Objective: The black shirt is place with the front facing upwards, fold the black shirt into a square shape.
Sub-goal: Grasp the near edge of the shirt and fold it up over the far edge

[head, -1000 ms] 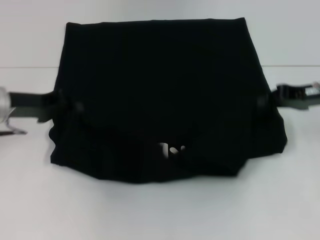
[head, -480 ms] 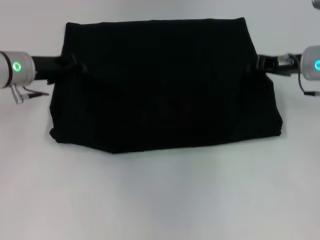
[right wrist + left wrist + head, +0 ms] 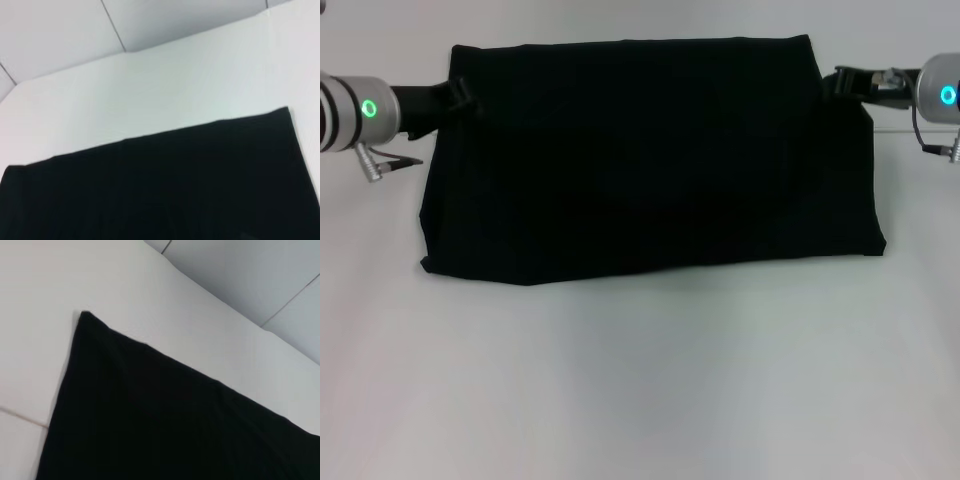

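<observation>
black shirt (image 3: 650, 160) being folded, hands at its sides

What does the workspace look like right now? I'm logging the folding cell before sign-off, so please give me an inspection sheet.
Surface: white table, bare in front of the cloth.
Job's things: black shirt is still being folded, part of it held up by the grippers, not yet square; its lettering is not visible.
Clutter: nothing seen.
Grippers: left gripper at the shirt's far left corner, right gripper at its far right corner; both are gripping the cloth.
Cables: thin cable loops below the right wrist; short metal fitting under the left wrist.
Surroundings: pale wall panels behind the table.
</observation>
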